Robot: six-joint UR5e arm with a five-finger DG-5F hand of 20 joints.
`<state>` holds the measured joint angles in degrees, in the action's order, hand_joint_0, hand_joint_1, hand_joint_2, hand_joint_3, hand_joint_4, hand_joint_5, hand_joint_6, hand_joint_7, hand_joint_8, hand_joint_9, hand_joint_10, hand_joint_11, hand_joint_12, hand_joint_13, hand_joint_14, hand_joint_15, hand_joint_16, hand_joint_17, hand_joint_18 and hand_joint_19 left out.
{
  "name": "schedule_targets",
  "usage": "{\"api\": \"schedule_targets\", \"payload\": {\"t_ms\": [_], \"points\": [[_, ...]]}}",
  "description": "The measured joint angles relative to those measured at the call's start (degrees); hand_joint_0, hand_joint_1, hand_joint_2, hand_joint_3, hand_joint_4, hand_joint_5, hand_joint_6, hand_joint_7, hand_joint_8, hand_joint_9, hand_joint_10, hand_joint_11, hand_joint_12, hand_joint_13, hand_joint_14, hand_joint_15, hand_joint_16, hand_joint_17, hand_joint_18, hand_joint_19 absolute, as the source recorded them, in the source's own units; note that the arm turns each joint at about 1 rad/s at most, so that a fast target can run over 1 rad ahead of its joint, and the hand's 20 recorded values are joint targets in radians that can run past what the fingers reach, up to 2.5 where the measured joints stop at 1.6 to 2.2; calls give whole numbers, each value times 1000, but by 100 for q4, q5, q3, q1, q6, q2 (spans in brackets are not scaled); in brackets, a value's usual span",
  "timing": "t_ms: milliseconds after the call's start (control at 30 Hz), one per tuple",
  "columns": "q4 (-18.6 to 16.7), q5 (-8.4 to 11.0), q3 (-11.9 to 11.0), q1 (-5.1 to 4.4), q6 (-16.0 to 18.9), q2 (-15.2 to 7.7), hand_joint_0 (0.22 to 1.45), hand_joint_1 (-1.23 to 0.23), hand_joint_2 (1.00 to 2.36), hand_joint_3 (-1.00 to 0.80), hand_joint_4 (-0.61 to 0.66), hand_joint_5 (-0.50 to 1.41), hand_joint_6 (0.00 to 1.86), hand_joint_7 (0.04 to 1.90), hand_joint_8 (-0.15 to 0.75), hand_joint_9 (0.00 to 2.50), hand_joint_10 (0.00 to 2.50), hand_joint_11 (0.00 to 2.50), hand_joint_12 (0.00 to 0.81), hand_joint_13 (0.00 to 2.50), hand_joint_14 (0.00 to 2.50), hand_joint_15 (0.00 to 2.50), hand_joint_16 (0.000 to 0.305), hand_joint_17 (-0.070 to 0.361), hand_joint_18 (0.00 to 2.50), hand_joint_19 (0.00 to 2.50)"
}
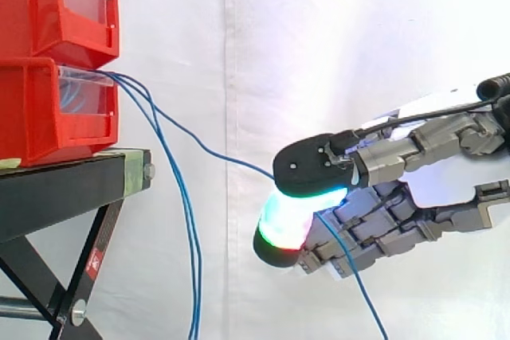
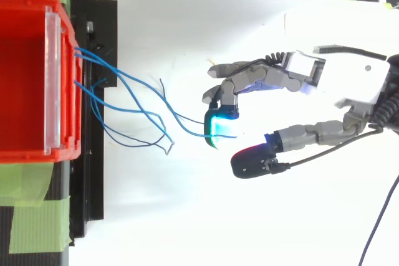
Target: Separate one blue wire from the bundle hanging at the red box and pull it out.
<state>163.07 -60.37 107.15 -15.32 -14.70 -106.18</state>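
Blue wire leaves the front of the lower bin and runs off on its own, away from the bundle, across open air into the hand. In the side view it slips under the dark upper pad, glowing green and cyan along its lower edge. It comes out again to the right of the green-and-red lower pad and trails down to the picture's bottom edge, its end cut off.

The contact itself is hidden between the two pads. The fingers are curled with the wire caught among them, so the hand has hold of it and of nothing else. From above, the wire meets the cyan pad, while the red-glowing pad stands a little apart beside it.

The hand reaches in from the right, roughly level, fingertips towards the bin, well apart from it and lower than the bin's front opening. The rest of the bundle hangs from the same opening, its strands dropping past the stand's edge. From above they splay out in loose curves with free ends between bin and hand.

The lower bin sits at the stand's edge nearest the hand, a second bin stacked on it. Green tape lies on the stand beside the bin. A white curtain backs everything, and nothing stands between hand and bin but the wires.
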Motion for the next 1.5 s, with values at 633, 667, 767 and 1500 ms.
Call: {"api": "schedule_targets", "payload": {"t_ms": [633,667,767,1500], "points": [[-159,238,330,-74,363,131,591,-790,1023,-163,-235,-96,705,1157,205,394,8,332,325,28,6,171,46,104,0,244],[-176,237,330,-75,355,131,592,-790,1023,-166,-235,-96,705,1157,205,393,9,340,325,28,6,171,46,104,0,244],[-246,236,331,-76,280,132,591,-790,1023,-163,-237,-96,706,1152,205,393,8,332,325,28,6,171,46,104,0,248],[-311,236,332,-74,129,131,594,-790,1022,-157,-236,-97,712,1144,208,403,9,339,326,33,5,165,46,104,0,237]]}}
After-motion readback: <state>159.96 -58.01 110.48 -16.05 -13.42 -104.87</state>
